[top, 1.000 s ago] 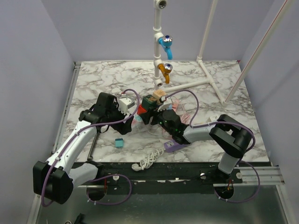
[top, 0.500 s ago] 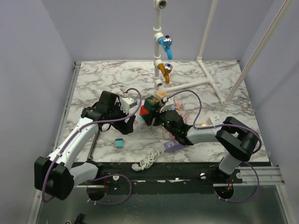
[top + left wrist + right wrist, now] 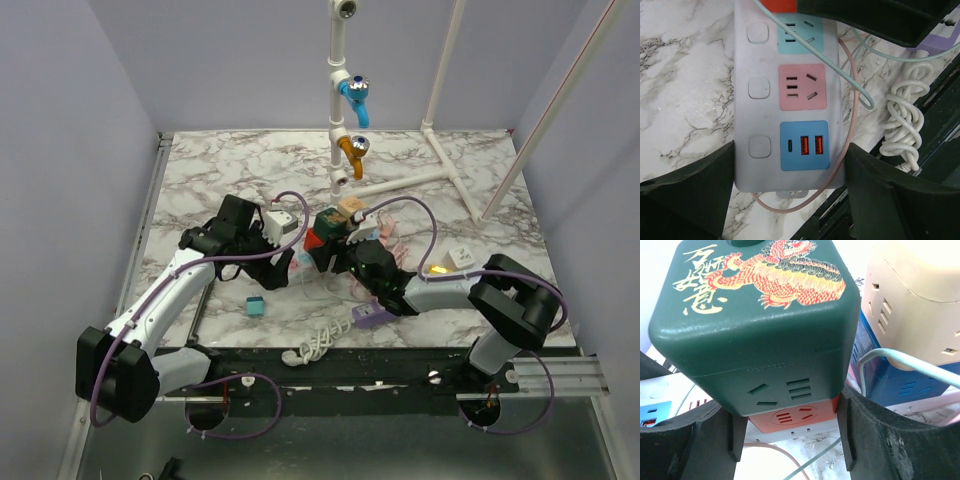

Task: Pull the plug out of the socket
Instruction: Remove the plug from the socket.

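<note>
Plug (image 3: 755,325) — a green cube with a dragon on it — looks seated on the red socket (image 3: 790,417) of the strip (image 3: 760,115), mid-way across the surface (image 3: 685,75). The right hand (image 3: 790,440) clenches its sides; the left hand (image 3: 790,185) grips the strip's end. Best pull straight off, no twisting, while the left holds firm. Against a second ago, the right elbow has swung outward — baring a white block (image 3: 462,257) — and the cluster has crept rightward.

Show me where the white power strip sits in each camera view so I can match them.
Top external: power strip at centre.
Left wrist: power strip fills the middle.
Right wrist: power strip at the lower left edge.
Shared landmark: red adapter on it.
</note>
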